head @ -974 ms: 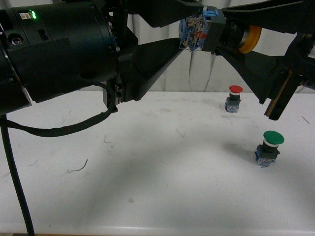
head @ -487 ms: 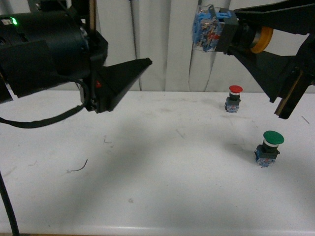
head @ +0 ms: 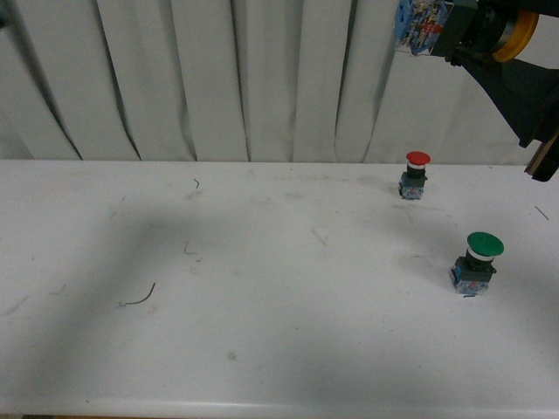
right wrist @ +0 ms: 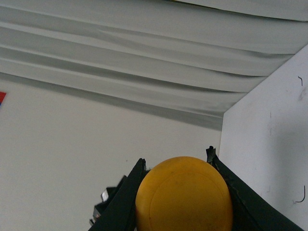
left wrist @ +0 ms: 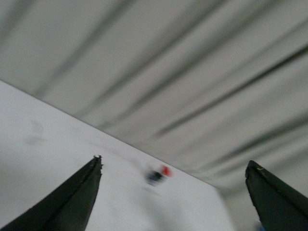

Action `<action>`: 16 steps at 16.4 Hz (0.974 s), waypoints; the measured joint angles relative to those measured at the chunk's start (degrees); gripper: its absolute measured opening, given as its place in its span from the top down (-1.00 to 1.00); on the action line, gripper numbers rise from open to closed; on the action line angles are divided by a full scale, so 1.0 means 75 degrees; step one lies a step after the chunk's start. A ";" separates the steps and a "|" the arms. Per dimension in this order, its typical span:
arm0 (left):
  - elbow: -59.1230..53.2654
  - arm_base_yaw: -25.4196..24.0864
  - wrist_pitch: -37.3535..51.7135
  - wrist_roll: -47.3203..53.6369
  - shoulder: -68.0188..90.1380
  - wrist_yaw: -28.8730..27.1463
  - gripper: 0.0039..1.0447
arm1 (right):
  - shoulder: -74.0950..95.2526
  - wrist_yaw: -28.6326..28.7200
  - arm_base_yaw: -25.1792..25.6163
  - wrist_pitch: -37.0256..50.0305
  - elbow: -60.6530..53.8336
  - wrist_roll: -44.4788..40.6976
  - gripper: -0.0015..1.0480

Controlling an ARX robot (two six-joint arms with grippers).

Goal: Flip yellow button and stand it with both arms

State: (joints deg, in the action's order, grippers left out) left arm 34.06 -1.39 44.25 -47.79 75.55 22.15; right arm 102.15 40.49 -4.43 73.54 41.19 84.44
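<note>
High at the top right of the front view, the yellow button (head: 423, 26) is held off the table, lying sideways with its blue-grey base toward the left and its yellow cap toward the right. My right gripper (head: 467, 39) is shut on it around the collar. In the right wrist view the round yellow cap (right wrist: 183, 195) fills the space between the two black fingers of my right gripper (right wrist: 176, 155). My left arm is out of the front view. Its wrist view is blurred and shows my left gripper (left wrist: 174, 161) open with nothing between its fingers.
On the white table (head: 262, 305) stand a red-capped switch (head: 417, 175) at the back right and a larger green-capped switch (head: 476, 260) nearer on the right. The red-capped switch (left wrist: 159, 174) shows blurred in the left wrist view. White curtain (head: 218, 78) hangs behind. A wire scrap (head: 140, 297) lies left.
My left arm let go of the button's base and pulled away to the left, out of the front view. The right gripper has carried the button up and to the right.
</note>
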 joint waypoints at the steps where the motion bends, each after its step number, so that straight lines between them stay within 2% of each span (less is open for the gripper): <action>1: -0.0568 0.0102 -0.1037 0.1746 -0.1105 -0.1527 -0.53 | -0.0006 0.0006 -0.0012 -0.0003 0.0000 -0.0012 0.33; 2: -0.1113 0.0198 -0.1230 0.3165 -0.1891 -0.2372 -0.32 | -0.0047 0.0058 -0.0017 -0.0029 0.0000 -0.0067 0.33; 3: -0.1489 0.0204 -0.1067 0.4532 -0.2355 -0.2850 -0.08 | -0.0146 0.0119 -0.0064 -0.0020 0.0000 -0.0073 0.33; 5: -0.2159 0.0187 -0.0959 0.5773 -0.2716 -0.2952 0.38 | -0.0329 0.0125 -0.0052 0.0020 0.0000 -0.0172 0.33; 7: -0.2742 0.0187 -0.0965 0.6117 -0.3217 -0.2952 0.83 | -0.0335 0.0181 -0.0061 -0.0003 0.0000 -0.0280 0.33; 8: -0.2911 0.0187 -0.0947 0.6190 -0.3512 -0.2952 0.97 | -0.0335 0.0175 -0.0061 -0.0003 0.0000 -0.0332 0.33; 16: -0.4060 0.0187 -0.1950 0.6237 -0.5557 -0.2955 0.97 | -0.0437 0.0119 -0.0312 -0.0009 -0.0058 -0.0664 0.33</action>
State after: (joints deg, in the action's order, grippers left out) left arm 3.62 0.01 29.63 -1.02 33.87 -0.01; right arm 98.87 41.39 -6.76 73.47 40.75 79.46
